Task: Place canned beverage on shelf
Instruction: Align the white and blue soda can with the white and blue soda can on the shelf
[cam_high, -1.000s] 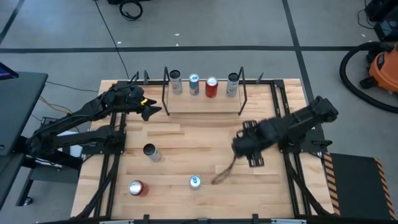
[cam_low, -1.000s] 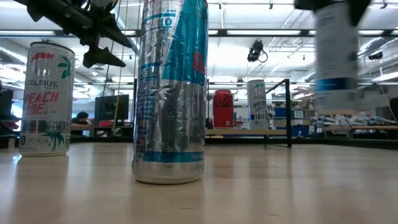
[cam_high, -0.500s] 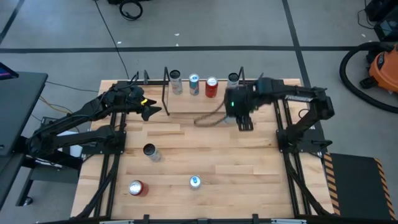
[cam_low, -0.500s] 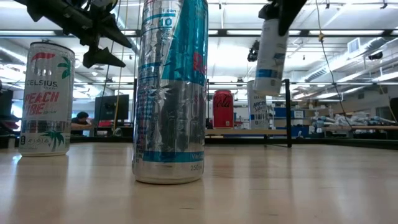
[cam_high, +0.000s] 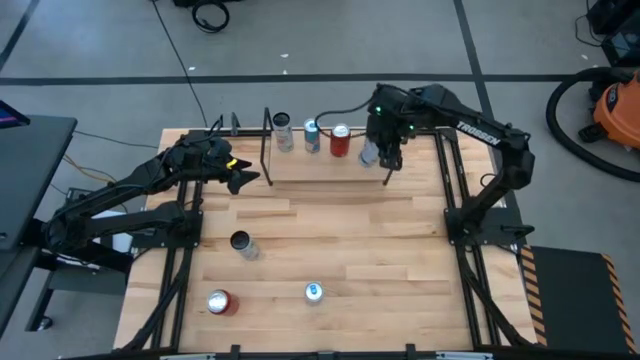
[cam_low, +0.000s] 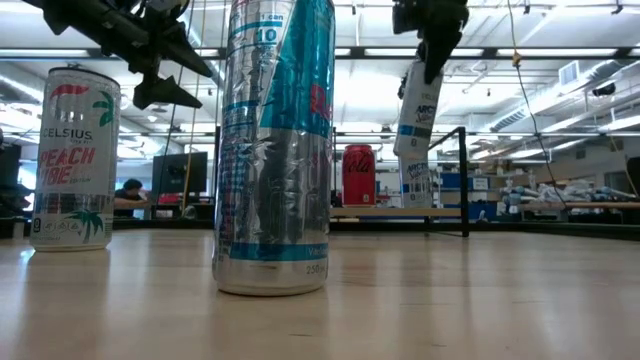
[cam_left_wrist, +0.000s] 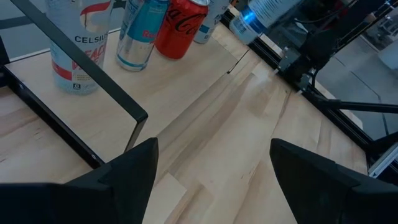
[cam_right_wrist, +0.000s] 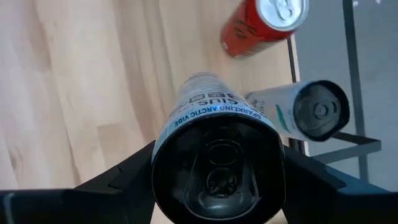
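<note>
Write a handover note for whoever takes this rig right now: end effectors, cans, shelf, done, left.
Right end effector: shut on a white can, held tilted in the air above the shelf's right end, not yet set down.
Left end effector: open, empty, parked by the shelf's left end.
Shelf: four cans already standing, including the red can.
Table: three cans still loose on the tabletop: dark-topped can, red can near the front, blue-and-silver can.
Left: place the held can; the front half of the shelf is free.
</note>
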